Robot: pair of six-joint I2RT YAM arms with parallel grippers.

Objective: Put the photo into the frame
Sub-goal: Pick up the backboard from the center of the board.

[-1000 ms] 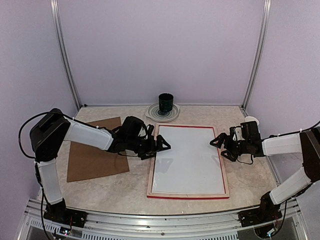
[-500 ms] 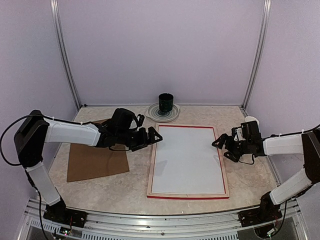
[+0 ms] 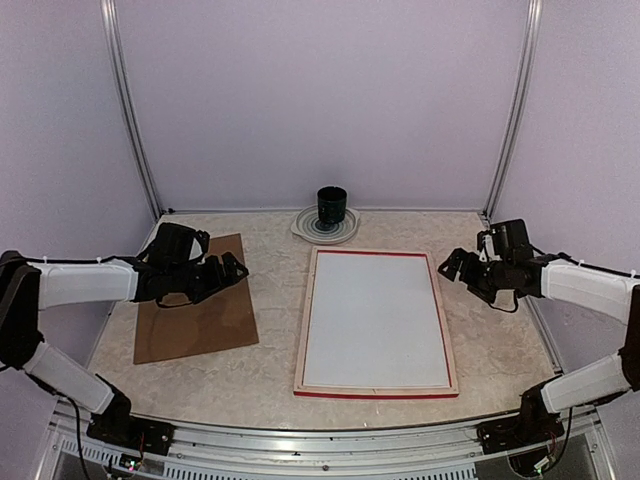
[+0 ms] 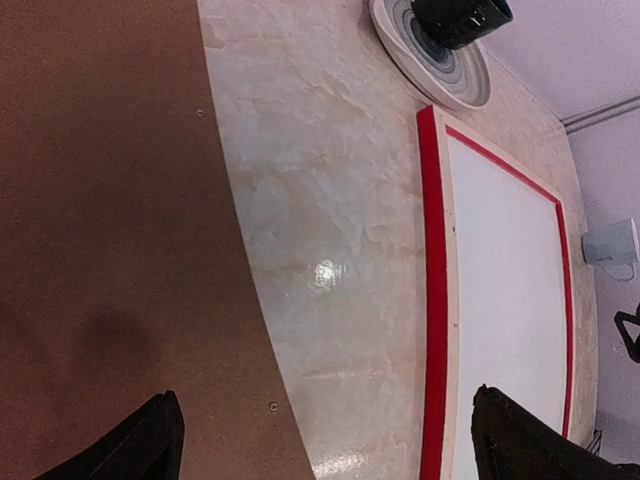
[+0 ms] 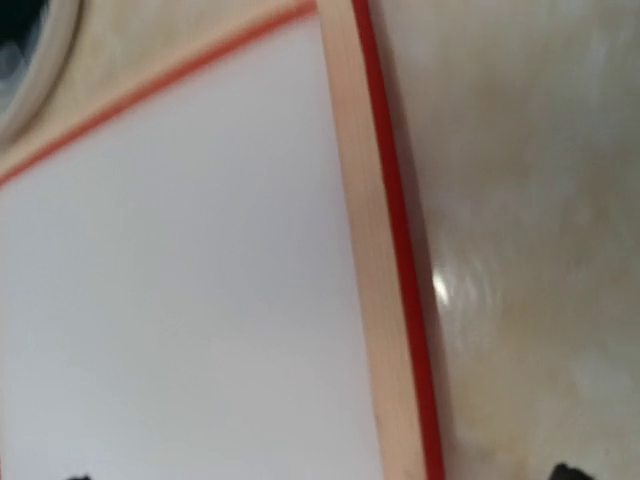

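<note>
Tabletop (image 3: 270,370) centre is being occupied by the frame (image 3: 376,393), white sheet (image 3: 375,320) inside; left claw (image 3: 233,272) and right claw (image 3: 452,268) are being held wide open, empty.

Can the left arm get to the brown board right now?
Probably yes. The left arm has its open jaws hanging just above the right side of the board, and nothing lies on the board or between them. Since it lies flat on the table, pinching an edge may be tricky.

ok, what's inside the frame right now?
A plain white sheet fills the frame, lying flat. No picture shows on it, and whatever is beneath it is covered.
</note>
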